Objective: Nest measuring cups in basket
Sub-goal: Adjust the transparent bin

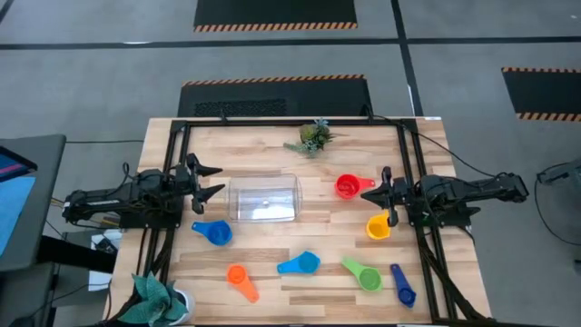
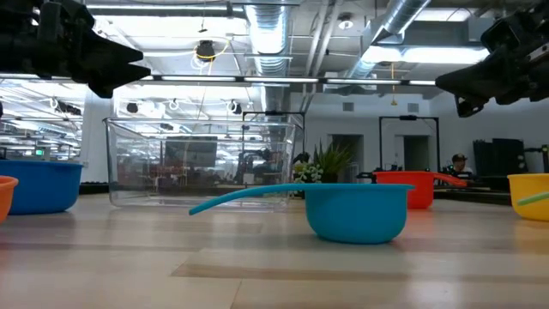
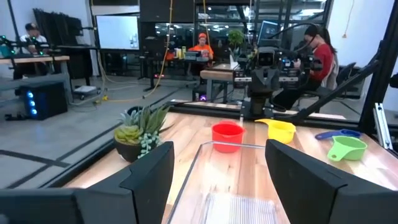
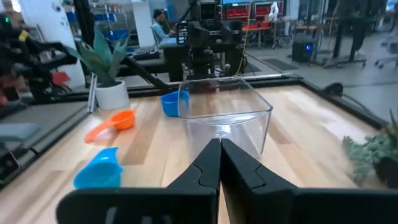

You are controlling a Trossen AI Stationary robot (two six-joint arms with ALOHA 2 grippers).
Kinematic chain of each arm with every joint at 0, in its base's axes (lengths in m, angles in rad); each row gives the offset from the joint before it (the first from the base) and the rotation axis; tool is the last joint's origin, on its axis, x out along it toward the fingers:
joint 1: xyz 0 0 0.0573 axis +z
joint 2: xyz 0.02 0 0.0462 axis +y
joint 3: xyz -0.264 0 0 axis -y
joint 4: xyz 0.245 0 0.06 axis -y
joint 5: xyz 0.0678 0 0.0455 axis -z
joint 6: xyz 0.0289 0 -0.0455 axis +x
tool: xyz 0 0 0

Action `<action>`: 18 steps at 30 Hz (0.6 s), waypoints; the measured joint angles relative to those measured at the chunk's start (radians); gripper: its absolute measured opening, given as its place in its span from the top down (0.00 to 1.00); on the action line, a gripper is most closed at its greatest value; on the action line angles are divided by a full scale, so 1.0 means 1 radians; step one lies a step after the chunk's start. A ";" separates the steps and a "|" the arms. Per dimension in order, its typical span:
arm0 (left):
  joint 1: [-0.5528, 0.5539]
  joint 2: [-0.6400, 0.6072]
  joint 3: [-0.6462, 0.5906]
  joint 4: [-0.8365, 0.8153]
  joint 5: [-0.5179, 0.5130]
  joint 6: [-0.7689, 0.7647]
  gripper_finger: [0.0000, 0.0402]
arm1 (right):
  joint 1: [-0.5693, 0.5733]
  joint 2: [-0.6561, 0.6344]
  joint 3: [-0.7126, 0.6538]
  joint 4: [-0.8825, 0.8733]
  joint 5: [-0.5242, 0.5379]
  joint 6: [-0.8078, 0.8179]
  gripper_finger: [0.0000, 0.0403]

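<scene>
The clear basket (image 1: 263, 198) stands on its base at the table's middle and holds no cups. Seven cups lie around it on the wood: red (image 1: 348, 186), yellow (image 1: 378, 227), blue (image 1: 213, 232), orange (image 1: 241, 280), light blue (image 1: 300, 264), green (image 1: 363, 273) and dark blue (image 1: 402, 284). My left gripper (image 1: 207, 182) hovers open just left of the basket, with the basket (image 3: 224, 186) ahead between its fingers. My right gripper (image 1: 369, 193) is shut and hangs above the table beside the red cup (image 2: 407, 187), pointing toward the basket (image 4: 224, 115).
A small green plant (image 1: 313, 136) sits near the far edge. A teal-leaved plant in a white pot (image 1: 159, 298) stands at the near left corner. A black frame (image 1: 177, 163) runs along the table's sides. People sit at desks in the room beyond.
</scene>
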 joint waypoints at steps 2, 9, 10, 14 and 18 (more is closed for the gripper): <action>0.000 0.000 0.000 0.000 -0.015 0.019 0.40 | 0.000 0.000 0.000 0.000 0.000 -0.027 0.92; 0.000 0.000 0.000 -0.002 0.033 -0.145 0.40 | 0.000 0.000 0.000 0.019 0.001 -0.134 0.92; 0.000 0.000 0.000 0.000 0.051 -0.180 0.40 | 0.000 0.000 0.000 0.023 0.002 -0.137 0.92; 0.000 0.000 0.000 0.000 0.090 -0.248 0.40 | 0.000 0.000 0.000 0.049 0.002 -0.136 0.92; 0.000 0.000 0.001 0.000 0.064 -0.265 0.40 | 0.000 0.000 0.000 0.057 0.002 -0.137 0.92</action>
